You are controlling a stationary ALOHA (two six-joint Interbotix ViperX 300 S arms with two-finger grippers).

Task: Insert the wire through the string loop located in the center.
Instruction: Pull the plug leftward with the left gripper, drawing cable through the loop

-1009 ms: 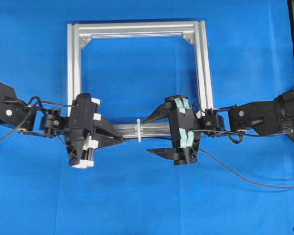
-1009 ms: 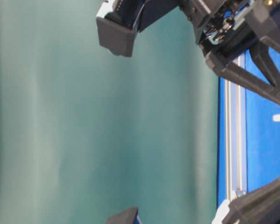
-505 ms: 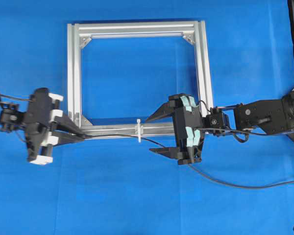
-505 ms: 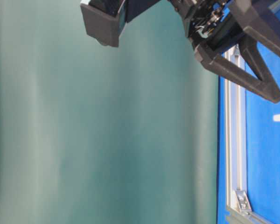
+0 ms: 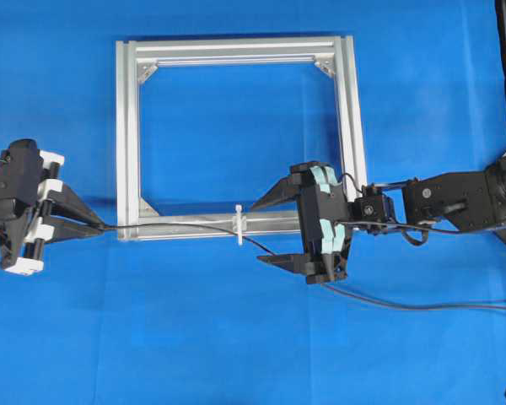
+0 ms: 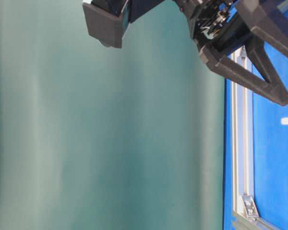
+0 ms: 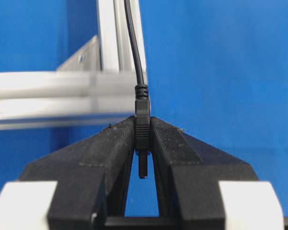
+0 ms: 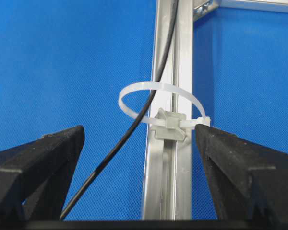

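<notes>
Already the wire [image 8: 134, 125] runs through the loop [image 8: 161, 103], so the threading looks done and the pull-through is in hand. Left fingers [image 7: 143, 143] are clenched on the plug [image 7: 142, 132], just left of the frame [image 5: 127, 126] corner. Right fingers [image 5: 271, 232] stand released, straddling the wire beside the loop. Next: draw more slack leftward without snagging the tie.
</notes>
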